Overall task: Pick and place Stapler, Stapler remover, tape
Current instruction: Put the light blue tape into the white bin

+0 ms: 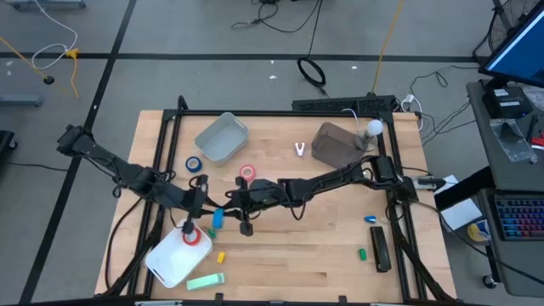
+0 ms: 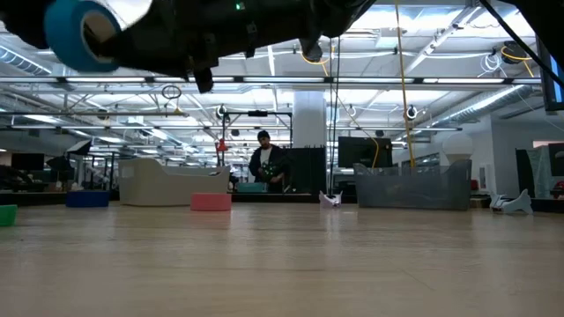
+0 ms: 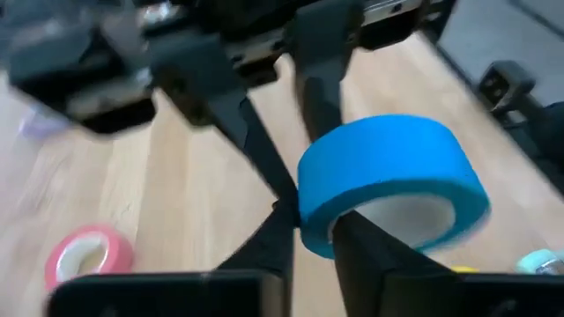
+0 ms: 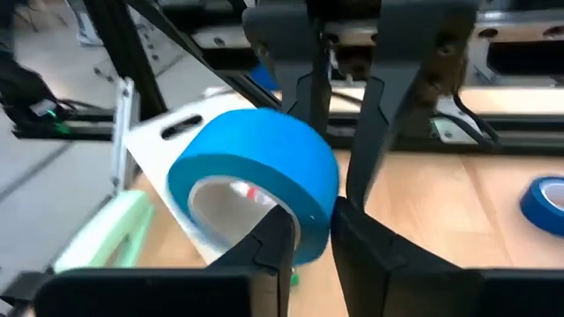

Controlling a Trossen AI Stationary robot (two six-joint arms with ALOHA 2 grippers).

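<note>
Your desk [image 1: 289,246] is pale, matt wooden planking in a black metal frame [image 1: 280,113]. The blue tape roll [image 4: 256,180] looks smooth and matt; the white tray [image 1: 170,262] glossy plastic.

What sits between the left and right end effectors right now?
One blue tape roll, pinched by the left end effector and the right end effector at once; both wrist views show it.
</note>
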